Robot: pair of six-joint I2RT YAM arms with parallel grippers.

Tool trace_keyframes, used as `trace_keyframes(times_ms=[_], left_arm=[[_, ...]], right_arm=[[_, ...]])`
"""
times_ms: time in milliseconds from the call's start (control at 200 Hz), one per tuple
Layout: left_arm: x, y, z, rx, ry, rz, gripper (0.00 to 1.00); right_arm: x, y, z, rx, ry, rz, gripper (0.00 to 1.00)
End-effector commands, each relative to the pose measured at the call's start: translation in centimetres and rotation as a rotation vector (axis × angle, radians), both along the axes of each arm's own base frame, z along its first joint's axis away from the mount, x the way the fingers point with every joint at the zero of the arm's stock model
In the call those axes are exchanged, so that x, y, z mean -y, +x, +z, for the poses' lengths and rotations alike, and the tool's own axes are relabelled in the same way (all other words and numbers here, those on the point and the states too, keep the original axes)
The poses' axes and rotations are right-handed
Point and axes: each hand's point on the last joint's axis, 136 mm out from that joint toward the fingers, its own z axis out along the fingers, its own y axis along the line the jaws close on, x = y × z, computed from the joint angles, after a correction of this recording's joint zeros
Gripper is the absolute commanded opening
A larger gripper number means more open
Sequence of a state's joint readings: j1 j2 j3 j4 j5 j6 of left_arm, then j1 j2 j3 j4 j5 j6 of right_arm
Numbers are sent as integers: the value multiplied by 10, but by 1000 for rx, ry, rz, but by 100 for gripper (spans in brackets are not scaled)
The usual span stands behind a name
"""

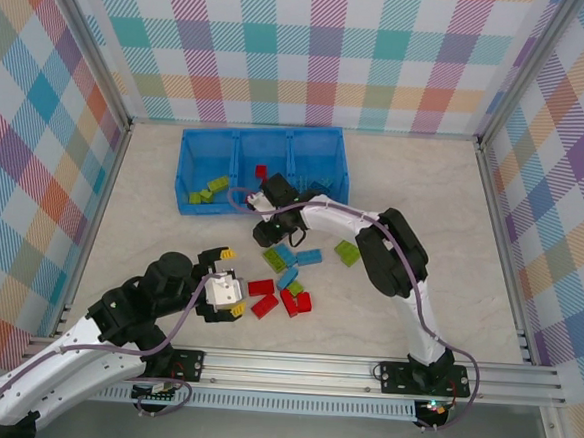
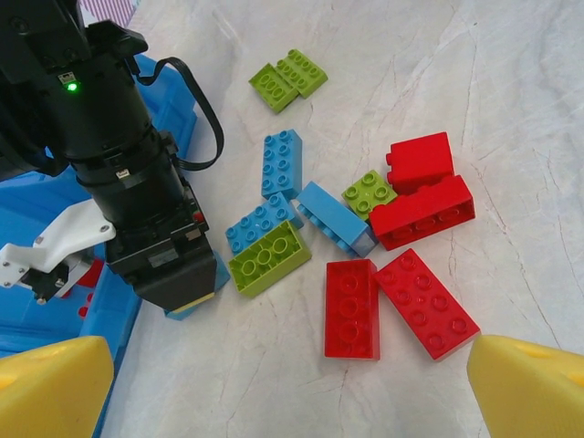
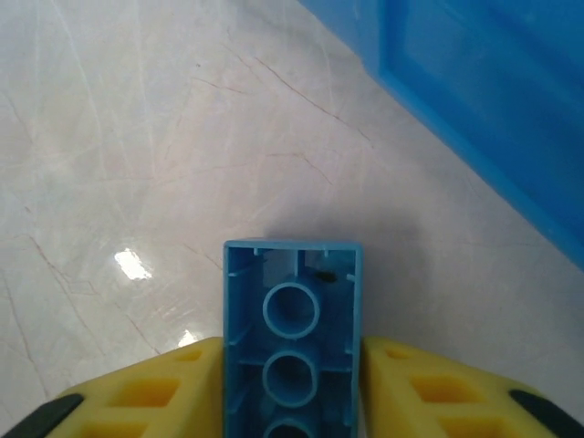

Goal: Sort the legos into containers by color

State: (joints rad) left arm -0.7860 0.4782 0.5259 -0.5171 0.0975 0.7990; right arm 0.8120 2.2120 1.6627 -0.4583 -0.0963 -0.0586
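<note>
the left gripper [image 1: 229, 293] hovers over the tabletop [image 1: 433, 209], jaws spread wide and empty, beside the loose legos [image 1: 282, 284]. the right gripper [image 1: 264, 233], at the near wall of the tray [image 1: 263, 131], has its jaws clamped on a light blue brick [image 3: 292, 338], long axis running out along the fingers [image 3: 155, 397], hollow underside toward the wrist camera

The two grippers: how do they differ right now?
The right gripper is shut on a light blue brick; the left gripper is open, holding nothing. The right sits by the tray, the left above the loose bricks. Both have yellow fingers.
</note>
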Motion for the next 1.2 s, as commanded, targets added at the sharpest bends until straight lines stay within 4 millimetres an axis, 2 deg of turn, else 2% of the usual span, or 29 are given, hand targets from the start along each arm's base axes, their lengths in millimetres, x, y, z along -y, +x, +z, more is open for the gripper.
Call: trace_keyframes(times_ms=[0, 155, 290, 395, 500, 600, 660, 695, 765, 875, 940, 1090, 1195], left_arm=[[2, 0, 2, 18, -18, -15, 100], [2, 2, 5, 39, -39, -8, 100], [2, 4, 9, 53, -59, 5, 100], [1, 10, 14, 68, -88, 43, 100], [0, 13, 15, 73, -97, 60, 100], [1, 13, 14, 67, -93, 60, 100], [1, 13, 13, 66, -91, 60, 100], [1, 14, 13, 65, -90, 61, 100], [1, 15, 12, 63, -88, 68, 100], [0, 19, 14, 65, -94, 92, 100], [-1, 21, 16, 69, -102, 109, 100], [-3, 23, 18, 67, -116, 133, 100], [-3, 24, 18, 63, -115, 137, 100]], right_arm=[[-8, -8, 19, -14, 54, 20, 34], [-8, -9, 75, 77, 192, -4, 31], [9, -5, 132, 227, 299, -70, 31], [37, 8, 169, 356, 359, -185, 32], [82, 34, 195, 474, 384, -360, 31], [129, 67, 196, 495, 360, -549, 30], [147, 87, 186, 449, 351, -624, 30], [152, 97, 180, 420, 342, -640, 29], [150, 112, 164, 376, 305, -636, 31], [132, 125, 142, 272, 298, -600, 37], [126, 131, 140, 239, 299, -601, 43], [126, 135, 156, 254, 323, -629, 59], [131, 127, 171, 270, 335, -625, 60]])
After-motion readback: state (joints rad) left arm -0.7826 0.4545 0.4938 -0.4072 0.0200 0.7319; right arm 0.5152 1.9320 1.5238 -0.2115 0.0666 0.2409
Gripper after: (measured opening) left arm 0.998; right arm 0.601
